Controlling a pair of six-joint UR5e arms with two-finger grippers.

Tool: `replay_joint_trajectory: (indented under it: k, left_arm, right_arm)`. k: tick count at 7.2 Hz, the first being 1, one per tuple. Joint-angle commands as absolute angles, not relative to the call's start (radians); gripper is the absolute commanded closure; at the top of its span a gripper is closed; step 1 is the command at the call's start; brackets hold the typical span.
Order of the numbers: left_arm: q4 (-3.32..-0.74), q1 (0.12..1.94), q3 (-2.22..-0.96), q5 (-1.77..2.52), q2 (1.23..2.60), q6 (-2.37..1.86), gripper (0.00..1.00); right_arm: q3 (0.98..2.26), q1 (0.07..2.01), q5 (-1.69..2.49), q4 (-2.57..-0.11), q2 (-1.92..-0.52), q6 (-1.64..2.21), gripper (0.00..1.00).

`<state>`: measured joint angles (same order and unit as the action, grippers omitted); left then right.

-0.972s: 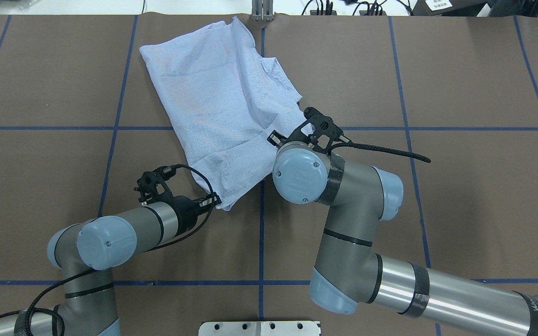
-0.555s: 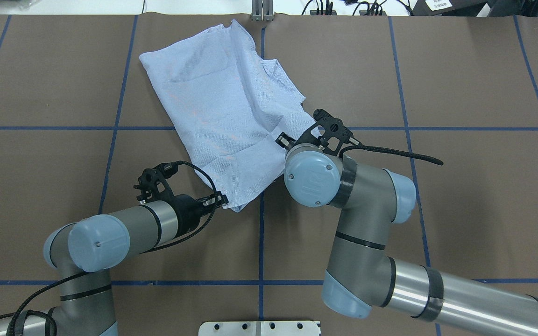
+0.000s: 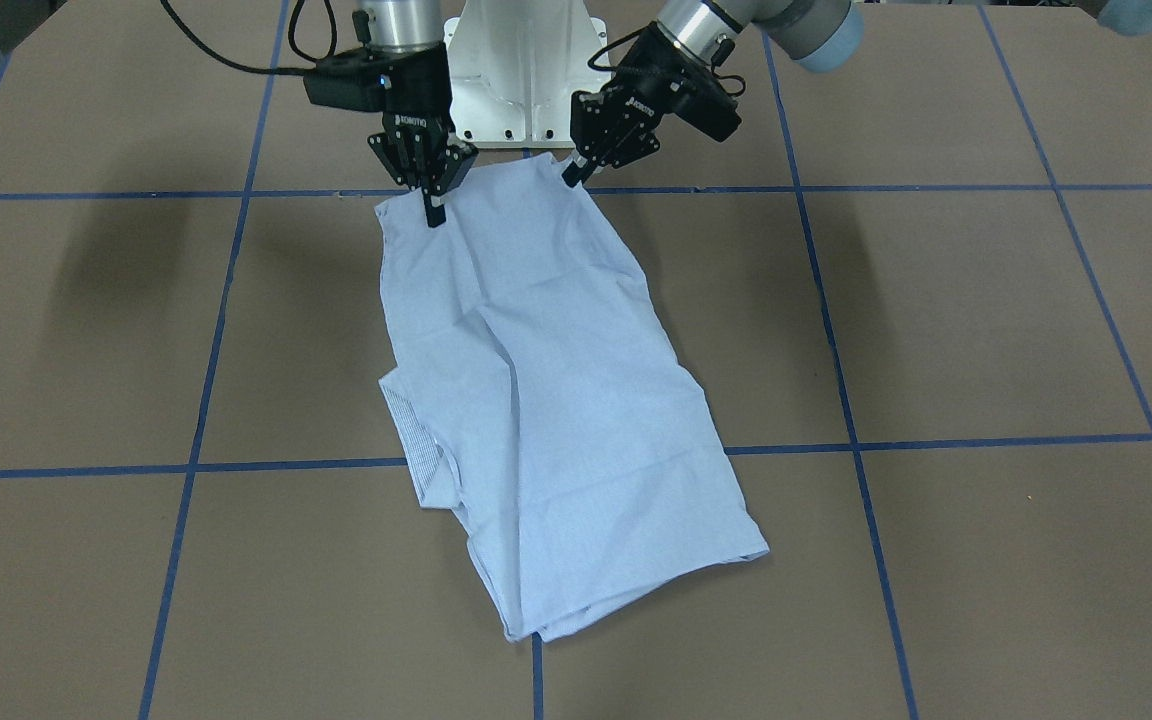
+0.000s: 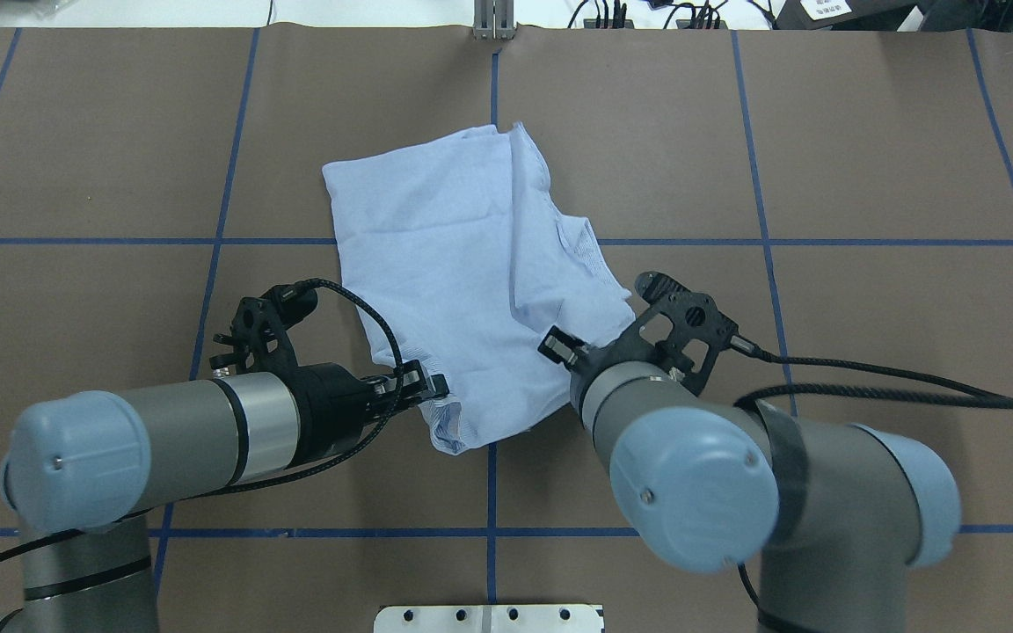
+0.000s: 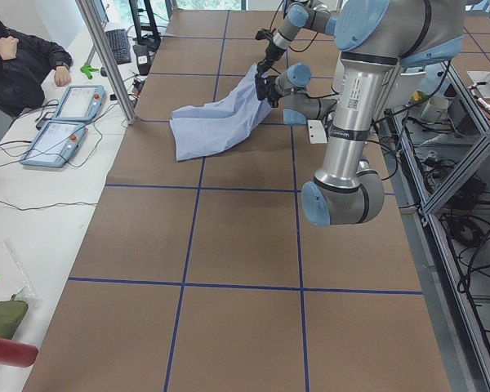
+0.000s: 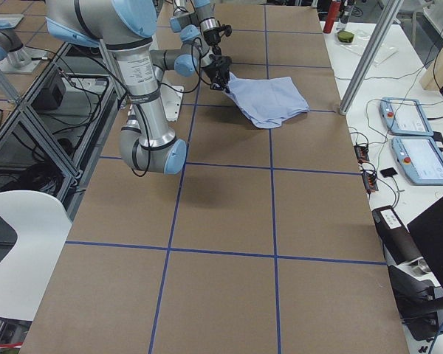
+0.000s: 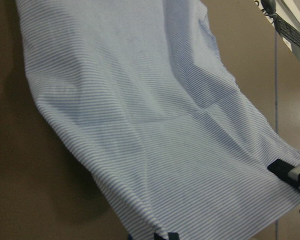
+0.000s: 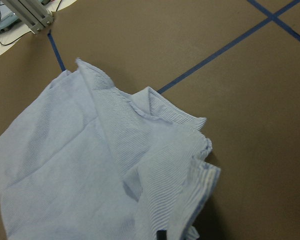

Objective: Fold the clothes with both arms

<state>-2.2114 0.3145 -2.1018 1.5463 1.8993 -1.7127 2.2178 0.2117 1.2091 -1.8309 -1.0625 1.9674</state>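
1. Left gripper (image 4: 436,387): the jaws are pinched shut on one corner of the shirt (image 4: 471,264), on its edge nearest the robot. The corner is held clear of the table (image 4: 867,132). The left arm (image 4: 190,431) slants down and reaches in from the table's near left corner.
2. Shirt: light blue with fine white stripes. It sits midway between the table's left and right edges, across the central blue tape line (image 4: 491,492). Its robot-side edge is lifted and stretched between the two grippers. From there the cloth slopes down, and the remainder rests flat on the table, well short of the far edge. A soft ridge runs lengthwise down the middle. On the right side a folded layer shows its striped inner face.
3. Right gripper (image 3: 433,215): it points steeply downward, with the jaws clamped on the other corner of that same robot-side edge. In the overhead view the right arm (image 4: 691,466) hides the fingertips. The front-facing view shows them closed on the cloth.
4. Surroundings: the white pedestal (image 3: 526,70) stands at the table's robot-side edge, just behind both grippers. A person (image 5: 16,57) sits beyond the far edge, beside two control pendants (image 5: 65,122).
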Motion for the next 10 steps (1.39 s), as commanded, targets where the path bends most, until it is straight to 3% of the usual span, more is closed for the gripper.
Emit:
replay_joint_trajectory:
  k: [1, 3, 5, 7, 8, 10]
  left_arm:
    - [-2.007, 0.328, -2.291, 1.627, 1.902, -1.709, 1.00]
    - [-1.962, 0.388, -2.284, 1.651, 1.905, -1.640, 1.00]
    - [-1.902, 0.458, -2.174, 1.643, 1.962, -1.587, 1.00]
    - [-1.905, 0.511, -2.004, 1.637, 2.029, -1.517, 1.00]
    - [-1.905, 0.528, -1.984, 1.638, 2.031, -1.467, 1.00]
    - [-1.910, 0.549, -1.927, 1.637, 2.033, -1.453, 1.00]
  right_arm:
    - [2.426, 0.108, 1.163, -2.061, -1.054, 1.994, 1.00]
    - [2.407, 0.142, 1.164, -2.069, -1.048, 1.980, 1.00]
    - [2.227, 0.246, 1.166, -1.984, -0.990, 1.910, 1.00]
    - [1.977, 0.354, 1.173, -1.729, -0.960, 1.834, 1.00]
    - [1.882, 0.388, 1.184, -1.632, -0.956, 1.810, 1.00]
    - [1.824, 0.411, 1.200, -1.601, -0.954, 1.790, 1.00]
